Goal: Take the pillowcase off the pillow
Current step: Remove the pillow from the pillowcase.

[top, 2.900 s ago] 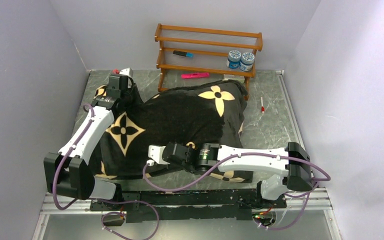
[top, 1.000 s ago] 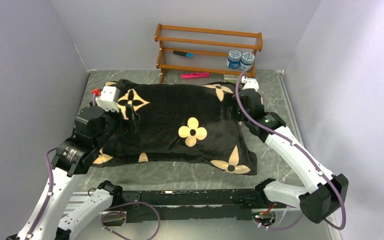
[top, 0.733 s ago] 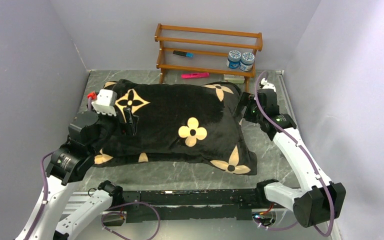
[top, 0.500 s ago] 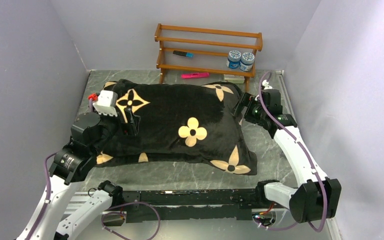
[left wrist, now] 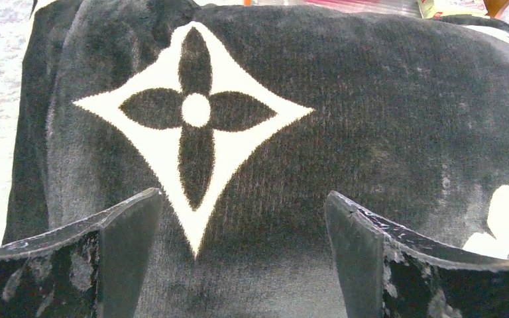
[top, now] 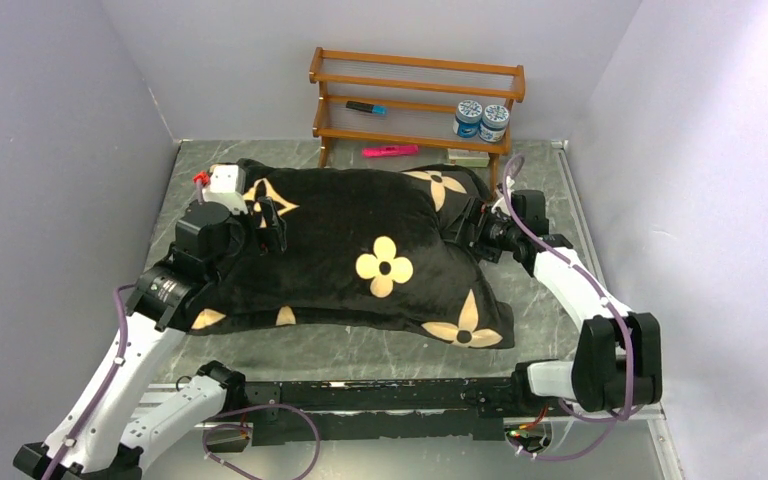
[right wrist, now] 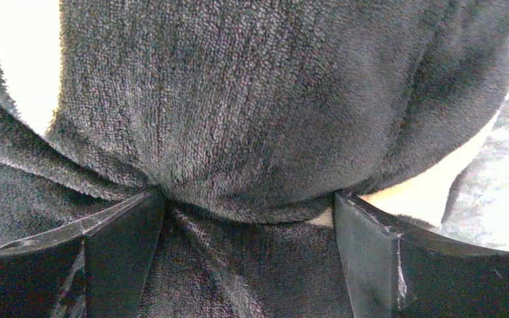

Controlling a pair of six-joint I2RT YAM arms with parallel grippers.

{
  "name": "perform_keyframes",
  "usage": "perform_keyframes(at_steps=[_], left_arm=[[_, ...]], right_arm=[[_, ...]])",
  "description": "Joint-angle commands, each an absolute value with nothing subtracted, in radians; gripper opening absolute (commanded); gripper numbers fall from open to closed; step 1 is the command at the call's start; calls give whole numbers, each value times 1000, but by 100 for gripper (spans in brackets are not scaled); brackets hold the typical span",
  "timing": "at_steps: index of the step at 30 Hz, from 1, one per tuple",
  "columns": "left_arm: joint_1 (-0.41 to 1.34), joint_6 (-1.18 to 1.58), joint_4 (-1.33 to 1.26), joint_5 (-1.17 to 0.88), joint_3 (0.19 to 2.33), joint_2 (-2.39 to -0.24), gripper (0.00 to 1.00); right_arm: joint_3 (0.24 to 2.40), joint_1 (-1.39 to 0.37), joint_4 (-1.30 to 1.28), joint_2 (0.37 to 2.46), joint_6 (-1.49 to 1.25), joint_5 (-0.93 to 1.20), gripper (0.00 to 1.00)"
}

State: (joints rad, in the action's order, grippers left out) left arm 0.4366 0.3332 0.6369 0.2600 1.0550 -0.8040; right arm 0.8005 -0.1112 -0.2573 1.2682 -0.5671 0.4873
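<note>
While pillowcase (top: pixel 360 225) bulges full, right tool (right wrist: pixel 248 212) straddles it

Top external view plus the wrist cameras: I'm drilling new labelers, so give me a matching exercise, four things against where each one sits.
Things
1. pillowcase
2. left end effector
3. right end effector
4. jars

Places
A. right end of the wooden rack
B. open, at the pillowcase's right end
C. spread across the table
D. open, over the star motif

Pairs: 1-C, 2-D, 3-B, 4-A.
</note>
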Motion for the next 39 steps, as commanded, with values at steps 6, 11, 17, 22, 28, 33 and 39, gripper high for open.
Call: perform_keyframes(at_steps=[6, 11, 17, 22, 28, 33, 39], left_arm=[[440, 326, 568, 229, 1061, -847, 97], [440, 310, 576, 196, 1065, -838, 97], [440, 267, 555, 235, 1043, -784, 97], [455, 223, 566, 279, 1060, -780, 97], [505, 182, 585, 376, 1066, -744, 97], [546, 161, 585, 426, 1059, -726, 97], [562, 173, 584, 437, 1034, -706, 97]], right_arm=[[797, -153, -187, 1345, -540, 630, 62], [887, -211, -282, 1333, -470, 565, 22], [1055, -235, -454, 1284, -383, 422, 0], [1182, -231, -605, 1229, -299, 200, 0], [1294, -214, -695, 1164, -246, -57, 0], [1350, -208, -700, 1135, -263, -202, 0], [1396, -204, -708, 1137, -270, -264, 0]])
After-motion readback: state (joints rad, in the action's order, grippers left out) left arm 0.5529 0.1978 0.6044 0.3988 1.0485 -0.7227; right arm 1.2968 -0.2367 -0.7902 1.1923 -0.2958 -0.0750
